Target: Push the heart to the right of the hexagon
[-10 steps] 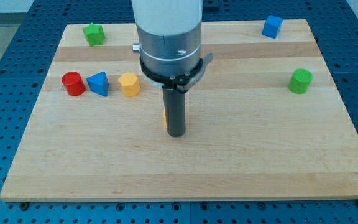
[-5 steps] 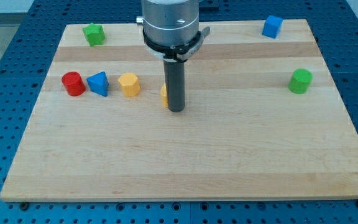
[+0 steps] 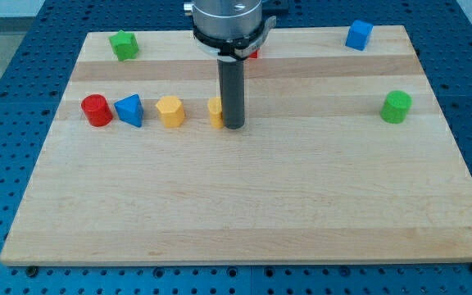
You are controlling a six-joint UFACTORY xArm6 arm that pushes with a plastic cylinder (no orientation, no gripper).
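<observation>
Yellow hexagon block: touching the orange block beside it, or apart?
Apart: bare wood shows between the yellow hexagon block and the orange block half-hidden behind my tip.

My tip (image 3: 233, 126) rests on the wooden board (image 3: 244, 205) just left of the frame's centre, touching the right side of a yellow block (image 3: 215, 111) that the rod mostly hides, so its shape cannot be told. Left of it in a row sit the yellow hexagon (image 3: 170, 110), a blue triangular block (image 3: 129, 110) and a red cylinder (image 3: 97, 110). A green block (image 3: 124, 44) lies upper left, a blue cube (image 3: 358, 34) upper right, a green cylinder (image 3: 397, 106) at right.
</observation>
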